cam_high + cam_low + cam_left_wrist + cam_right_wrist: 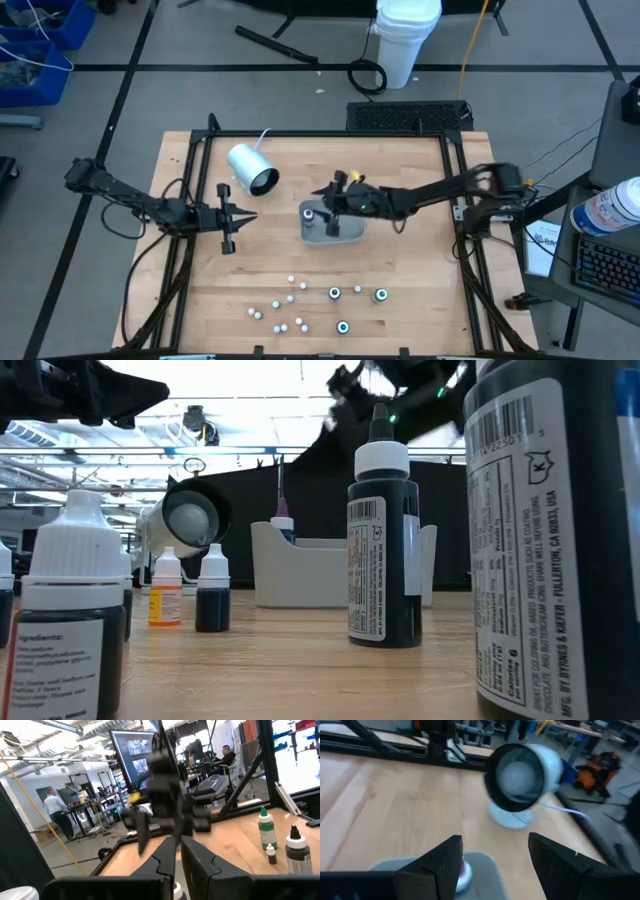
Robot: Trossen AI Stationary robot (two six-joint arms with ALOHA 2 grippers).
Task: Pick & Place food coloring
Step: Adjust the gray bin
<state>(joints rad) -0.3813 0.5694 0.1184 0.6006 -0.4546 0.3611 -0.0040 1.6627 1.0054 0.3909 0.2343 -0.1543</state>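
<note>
Nearest the front edge, around six o'clock on the table (400, 260), the food coloring bottles (300, 298) stand scattered: small white-capped ones toward seven o'clock and darker round ones, such as a teal-topped bottle (380, 294), toward five. None is held.

At the table's centre lies the grey tray (345, 230), with one bottle (309, 213) already inside at its nine o'clock end. The right claw (338, 195) hovers over that end with its fingers (442, 862) spread wide apart and nothing between them; the wrist view shows the bottle's cap (462, 870) right beside one finger. It looks like a drop just made.

At nine o'clock the left claw (232, 216) waits, fingers together and empty, well apart from the tray.

Farther off, toward eleven o'clock, sits the white cylinder (251, 168) with its cord.

Risks from here: the open finger is so near the delivered bottle that a sideways pull-out could tip it or nudge it; lifting straight up seems safer. The remaining bottles stand close together, so reaching for one could topple its neighbours, and a round bottle knocked over may roll off the front edge.
</note>
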